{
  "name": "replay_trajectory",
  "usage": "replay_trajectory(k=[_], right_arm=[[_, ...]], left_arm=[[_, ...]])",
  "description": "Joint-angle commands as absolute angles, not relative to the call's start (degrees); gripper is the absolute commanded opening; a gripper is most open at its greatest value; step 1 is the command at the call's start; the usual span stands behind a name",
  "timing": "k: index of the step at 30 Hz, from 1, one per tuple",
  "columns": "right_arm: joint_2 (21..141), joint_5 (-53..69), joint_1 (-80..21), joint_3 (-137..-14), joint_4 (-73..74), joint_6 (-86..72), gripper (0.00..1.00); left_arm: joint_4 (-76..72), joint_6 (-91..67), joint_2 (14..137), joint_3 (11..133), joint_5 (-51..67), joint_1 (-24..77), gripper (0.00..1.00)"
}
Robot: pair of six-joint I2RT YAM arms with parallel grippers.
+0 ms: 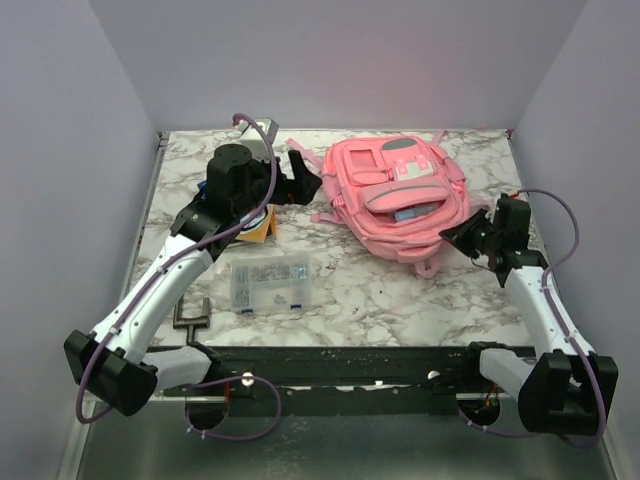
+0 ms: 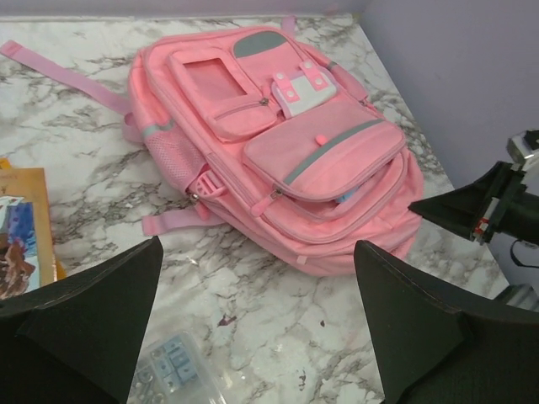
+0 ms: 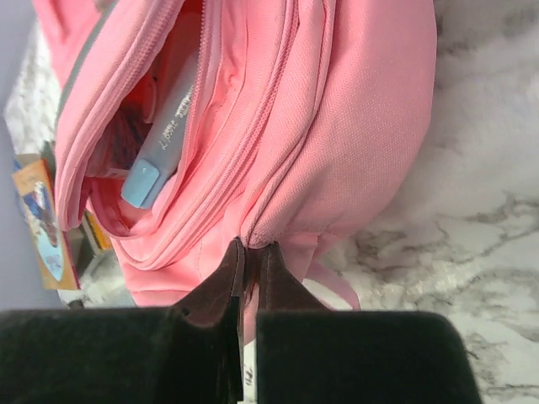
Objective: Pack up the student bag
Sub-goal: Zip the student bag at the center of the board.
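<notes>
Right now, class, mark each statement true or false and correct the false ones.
1. The left end effector is open and empty. True.
2. The student bag stands upright. False: it lies flat on the table, front up.
3. The clear compartment box is inside the bag. False: it lies on the table.
4. A light blue item sits in the bag's open pocket. True.
5. The right end effector is open. False: it is shut on the bag's edge.

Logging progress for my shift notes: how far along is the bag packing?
Done: a light-blue item sits in the open pocket of the student bag. In hand: the right gripper, jaws shut, pinches the bag's fabric near the zip's end. Remaining: the book and clear compartment box lie outside; the left gripper is open, empty.
</notes>
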State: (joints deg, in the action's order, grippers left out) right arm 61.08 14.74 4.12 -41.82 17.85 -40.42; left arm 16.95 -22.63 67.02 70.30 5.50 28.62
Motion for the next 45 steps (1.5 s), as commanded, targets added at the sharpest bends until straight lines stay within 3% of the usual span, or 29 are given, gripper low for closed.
replay_trajectory(k=[1,7,11,19,29,39,45], right_arm=[[60.1,20.7,3.9,-36.7,19.2,-39.8,0.01],[56.5,20.7,3.9,-40.3,22.5,-36.9,0.0],[56.3,21.0,3.9,-42.2,24.1,-34.8,0.0],[55.8,26.7,3.9,-41.7,24.4,-33.6,0.0],[53.8,25.8,3.9,-42.1,25.3,-32.7,0.0],[55.4,26.5,4.0,-42.2,24.4,-33.8,0.0],[55.1,28.1,3.9,-41.1,23.1,-35.7,0.01]], left_arm=[[18.3,-25.9,72.7,73.8,16.5,29.3,0.97],[11.0,-26.6,80.3,71.0,27.2,31.7,0.84],[-5.9,-26.5,78.3,59.8,37.3,31.9,0.86],[-11.9,-10.0,87.3,58.9,36.9,32.5,0.85],[-9.2,6.4,97.2,64.7,39.2,32.0,0.75],[-2.0,8.7,106.0,72.1,38.2,32.5,0.62],[5.9,7.1,107.6,75.6,38.9,33.4,0.41]])
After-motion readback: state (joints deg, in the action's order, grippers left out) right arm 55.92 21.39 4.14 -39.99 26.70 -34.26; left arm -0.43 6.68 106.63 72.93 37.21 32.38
